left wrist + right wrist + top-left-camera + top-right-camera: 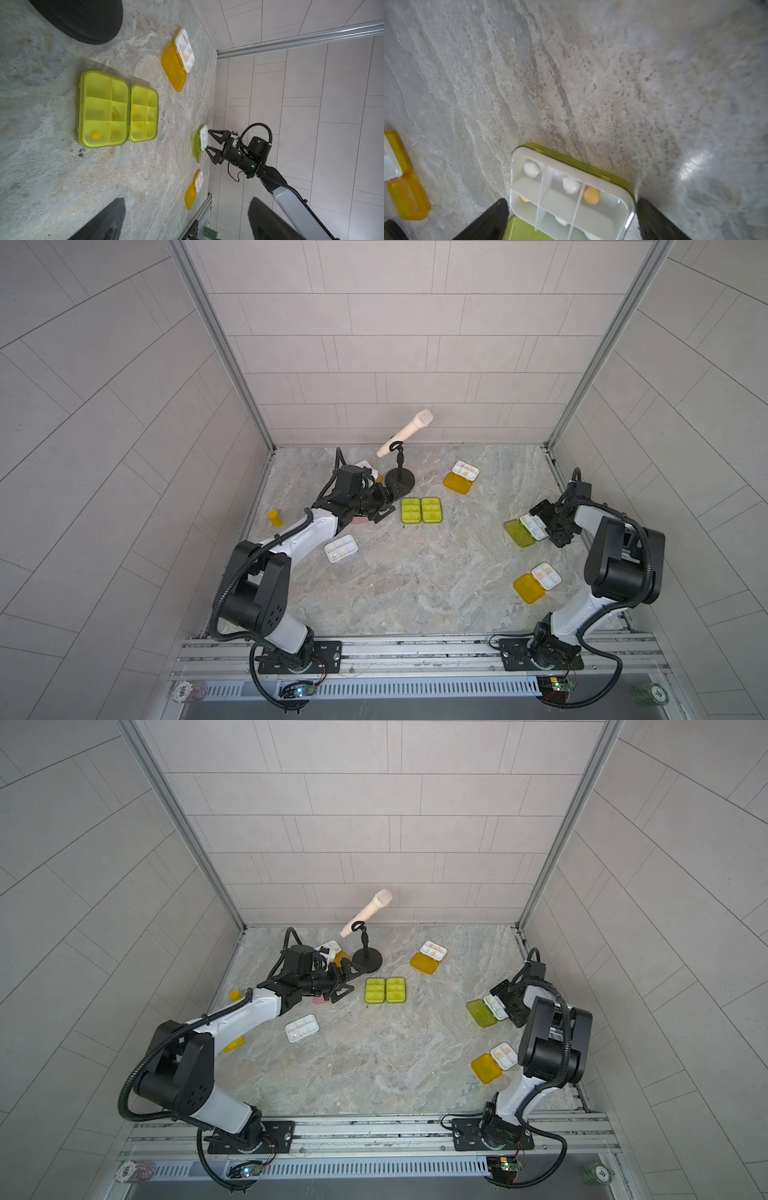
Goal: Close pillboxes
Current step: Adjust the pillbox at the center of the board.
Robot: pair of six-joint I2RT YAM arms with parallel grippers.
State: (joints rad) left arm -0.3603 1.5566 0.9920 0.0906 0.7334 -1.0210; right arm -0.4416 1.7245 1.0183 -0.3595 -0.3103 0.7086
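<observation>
Near the right edge of the marble table (415, 585), an open white six-compartment plastic pillbox (566, 164) with a flat lime-green lid (527, 231) is flanked by the wide jaws of the right gripper (208, 139); white pills (571, 185) and an orange pill (591, 195) are seen inside. Mid-table, two shut lime-green pillboxes (104, 93) (143, 97), seemingly holding yellow pills (96, 135), are faced by the wide jaws of the left gripper (392, 502).

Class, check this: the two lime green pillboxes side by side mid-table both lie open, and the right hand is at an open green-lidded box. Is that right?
No. The two lime green pillboxes are closed, lids down over trays, as the left wrist view shows. The right hand is at an open green-lidded box.
</observation>
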